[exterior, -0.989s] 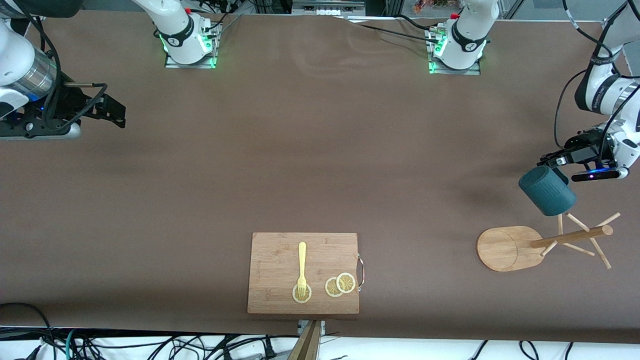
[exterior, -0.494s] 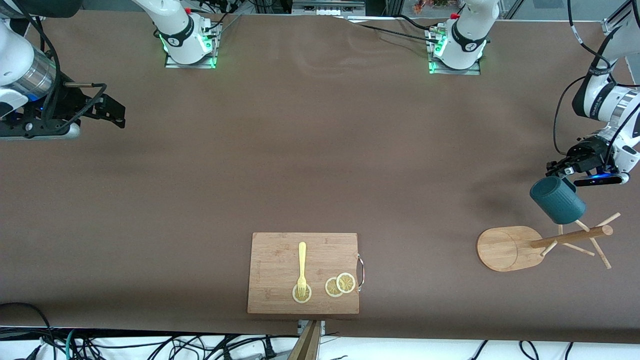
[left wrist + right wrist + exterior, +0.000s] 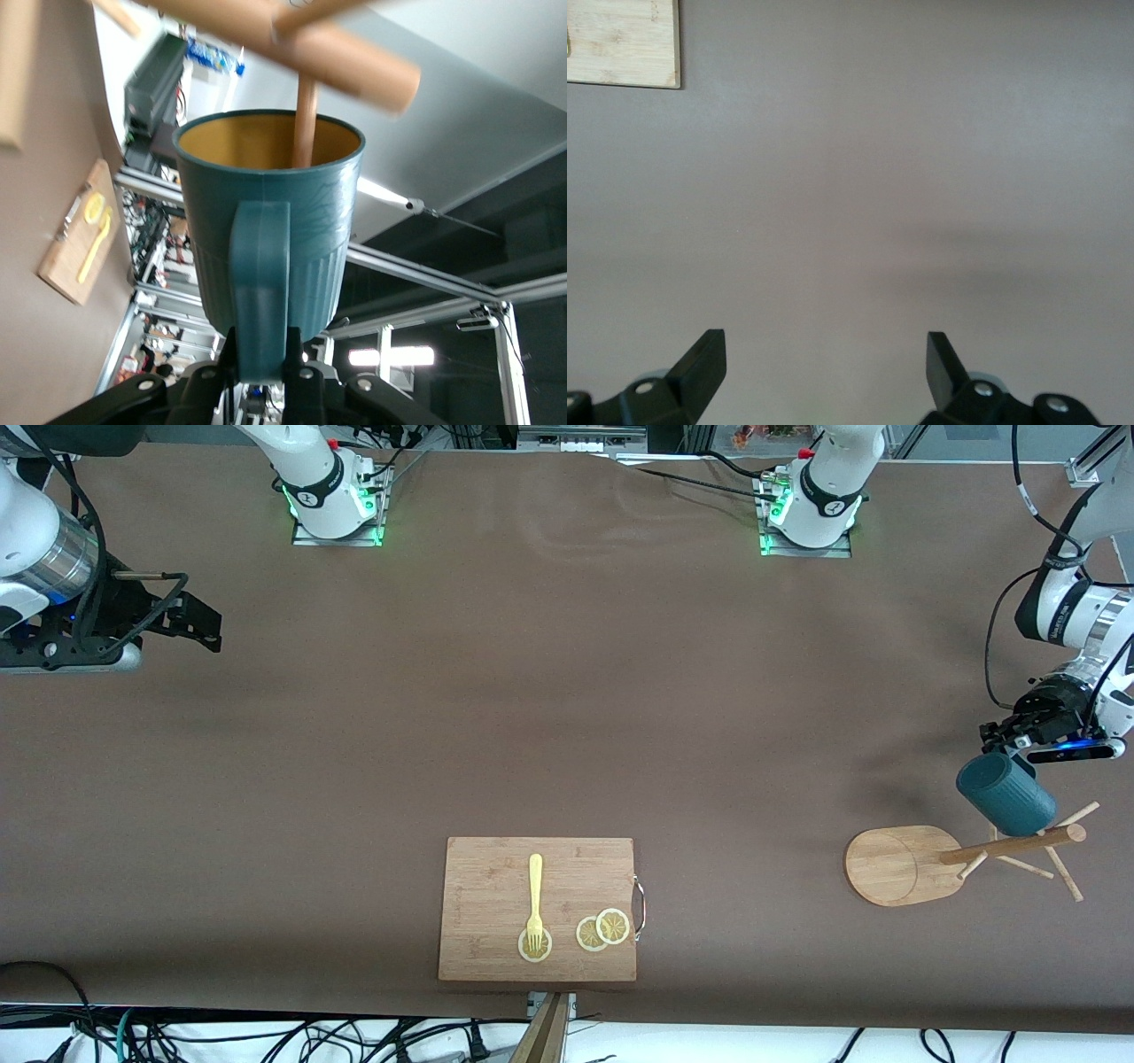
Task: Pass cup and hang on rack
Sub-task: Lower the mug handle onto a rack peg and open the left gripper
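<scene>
The dark teal cup [image 3: 1005, 794] hangs in the air in my left gripper [image 3: 1019, 751], tilted, over the pegs of the bamboo rack [image 3: 904, 864] at the left arm's end of the table. In the left wrist view my left gripper [image 3: 261, 350] is shut on the cup's handle [image 3: 260, 274]. One thin peg [image 3: 306, 124] reaches into the cup's yellow mouth, and the rack's pole [image 3: 345, 53] crosses just past the rim. My right gripper [image 3: 199, 624] waits open and empty over bare table at the right arm's end; its fingers show wide apart in the right wrist view [image 3: 824, 350].
A bamboo cutting board [image 3: 478, 908] lies near the table's front edge in the middle, with a yellow fork [image 3: 534, 899] and lemon slices [image 3: 603, 929] on it. Its corner shows in the right wrist view [image 3: 622, 42]. The two arm bases stand along the table's back edge.
My left gripper has carried the cup toward the rack's pegs, lower and more toward the left arm's end. The right arm has not moved.
</scene>
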